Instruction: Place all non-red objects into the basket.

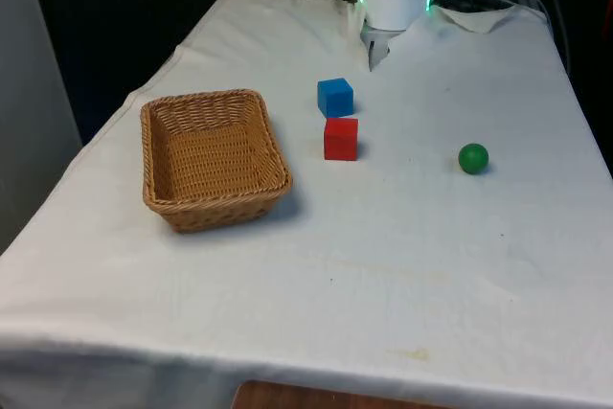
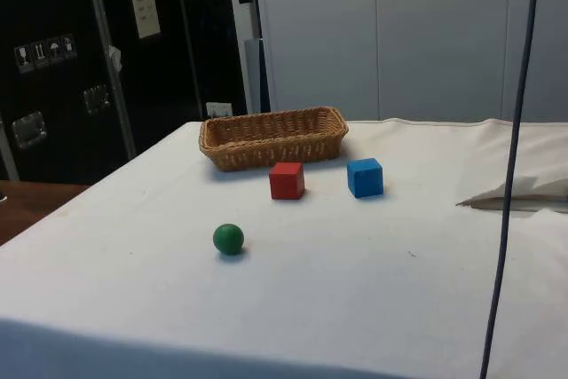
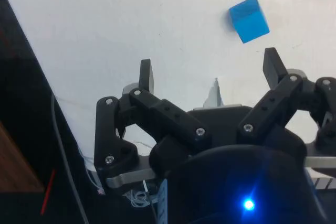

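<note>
Front view: wicker basket sits on the white-clothed tabletop toward the front view's left, nothing in it. Blue cube and red cube sit mid-table, just beside each other, blue on the robot's side of red. Green ball is well apart, toward the front view's right. Side view: green ball nearest the camera, red cube and blue cube side by side behind it, basket farthest back, close behind the red cube. Wrist view: gripper is spread wide, holding nothing, up over bare cloth; blue cube lies on the cloth beyond the fingertips, not between them.
</note>
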You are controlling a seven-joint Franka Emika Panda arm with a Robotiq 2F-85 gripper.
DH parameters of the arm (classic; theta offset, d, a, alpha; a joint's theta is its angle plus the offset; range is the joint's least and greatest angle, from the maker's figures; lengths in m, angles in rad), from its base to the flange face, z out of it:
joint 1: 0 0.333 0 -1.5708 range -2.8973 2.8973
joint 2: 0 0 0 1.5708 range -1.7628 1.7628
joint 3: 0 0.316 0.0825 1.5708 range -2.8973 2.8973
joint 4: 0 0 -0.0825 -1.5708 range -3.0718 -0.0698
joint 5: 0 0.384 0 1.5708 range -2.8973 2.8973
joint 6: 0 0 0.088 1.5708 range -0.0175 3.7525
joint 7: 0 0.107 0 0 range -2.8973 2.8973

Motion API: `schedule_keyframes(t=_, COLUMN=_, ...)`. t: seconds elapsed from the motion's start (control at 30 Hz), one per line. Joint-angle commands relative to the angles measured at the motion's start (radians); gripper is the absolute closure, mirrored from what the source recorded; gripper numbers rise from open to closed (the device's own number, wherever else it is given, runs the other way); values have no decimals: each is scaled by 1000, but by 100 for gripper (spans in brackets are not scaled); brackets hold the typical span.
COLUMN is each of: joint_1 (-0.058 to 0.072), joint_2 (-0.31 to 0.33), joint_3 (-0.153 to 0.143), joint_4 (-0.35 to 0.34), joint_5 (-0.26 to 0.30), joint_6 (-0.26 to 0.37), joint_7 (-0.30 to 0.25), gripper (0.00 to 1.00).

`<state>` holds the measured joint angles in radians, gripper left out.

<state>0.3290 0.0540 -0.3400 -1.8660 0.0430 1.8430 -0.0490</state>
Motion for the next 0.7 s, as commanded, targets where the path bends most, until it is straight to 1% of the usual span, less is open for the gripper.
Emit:
schedule_keyframes(t=0.0, joint_1=0, joint_2=-1, joint_3=0, joint_4=-1, joint_5=0, joint_6=0, joint_7=0, gripper=0)
schedule_keyframes(t=0.03, joint_1=1, joint_2=-12, joint_3=0, joint_4=-15, joint_5=-8, joint_6=13, joint_7=2, gripper=0)
schedule_keyframes(t=0.23, joint_1=1, joint_2=-33, joint_3=0, joint_4=-46, joint_5=-21, joint_6=25, joint_7=-2, gripper=0)
schedule_keyframes(t=0.27, joint_1=0, joint_2=-24, joint_3=0, joint_4=-36, joint_5=-12, joint_6=11, joint_7=-4, gripper=0)
schedule_keyframes(t=0.3, joint_1=1, joint_2=-37, joint_3=0, joint_4=-51, joint_5=-23, joint_6=28, joint_7=-3, gripper=0)
schedule_keyframes(t=0.53, joint_1=0, joint_2=-64, joint_3=0, joint_4=-90, joint_5=-39, joint_6=47, joint_7=-13, gripper=0)
schedule_keyframes(t=0.57, joint_1=0, joint_2=-56, joint_3=0, joint_4=-80, joint_5=-31, joint_6=32, joint_7=-15, gripper=0)
schedule_keyframes(t=0.6, joint_1=0, joint_2=-67, joint_3=0, joint_4=-94, joint_5=-41, joint_6=50, joint_7=-14, gripper=0)
schedule_keyframes(t=0.67, joint_1=0, joint_2=-71, joint_3=0, joint_4=-102, joint_5=-42, joint_6=54, joint_7=-17, gripper=0)
